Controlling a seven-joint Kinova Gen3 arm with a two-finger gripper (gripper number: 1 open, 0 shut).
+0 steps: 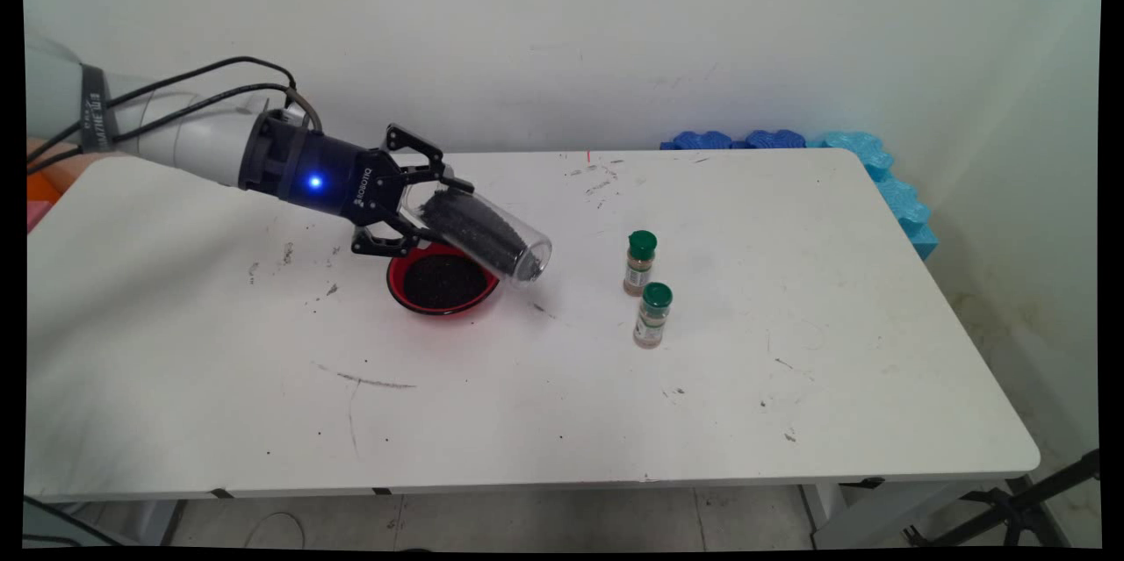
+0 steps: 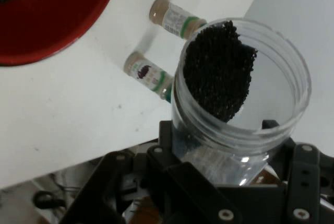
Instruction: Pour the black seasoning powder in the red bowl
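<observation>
Main and hand views. The gripper (image 1: 421,201) is clenched on a clear jar (image 1: 481,233) part-filled with dark granules (image 2: 219,70), its jaws closed against the jar's mouth end so that the jar projects straight out along the hand. The jar's long axis is tilted well over, running from its open mouth by the gripper at upper left down to its closed base at lower right. The granules lie banked along the jar's wall and reach close to the mouth; whether any are leaving it cannot be told. A red bowl (image 1: 397,291) already holding dark granules stands on the table (image 1: 562,420) directly beneath the jar and gripper; in the main view the jar's base hangs at the bowl's right rim, apparently just past it, though the exact overlap cannot be fixed from this angle. In the hand view the bowl (image 2: 68,31) sits at upper left, away from the mouth. Two green-capped spice bottles stand upright to the right, well apart from the bowl: the far bottle (image 1: 640,263) and the near bottle (image 1: 652,316), close beside each other.
</observation>
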